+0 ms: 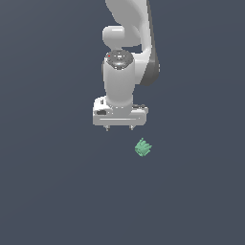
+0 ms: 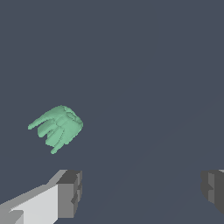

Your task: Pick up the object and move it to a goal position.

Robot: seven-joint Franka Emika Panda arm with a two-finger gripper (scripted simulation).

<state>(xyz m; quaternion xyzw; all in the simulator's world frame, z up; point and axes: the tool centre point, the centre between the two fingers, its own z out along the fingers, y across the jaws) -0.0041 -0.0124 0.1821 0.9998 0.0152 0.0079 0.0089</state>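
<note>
The object (image 1: pixel 143 147) is a tiny mint-green jagged lump lying on the dark grey floor. It lies below my gripper and a little toward the exterior view's right. It also shows in the wrist view (image 2: pixel 57 127), apart from both fingers and outside the gap between them. My white gripper (image 1: pixel 119 128) points straight down with its two short fingertips (image 1: pixel 107 128) spread wide. In the wrist view the gripper (image 2: pixel 142 192) is open and empty, with one grey pad (image 2: pixel 70 192) nearer the object.
The white arm (image 1: pixel 127 52) rises behind the gripper to the frame's top edge. A plain dark grey floor (image 1: pixel 48 191) fills both views. No goal marker shows.
</note>
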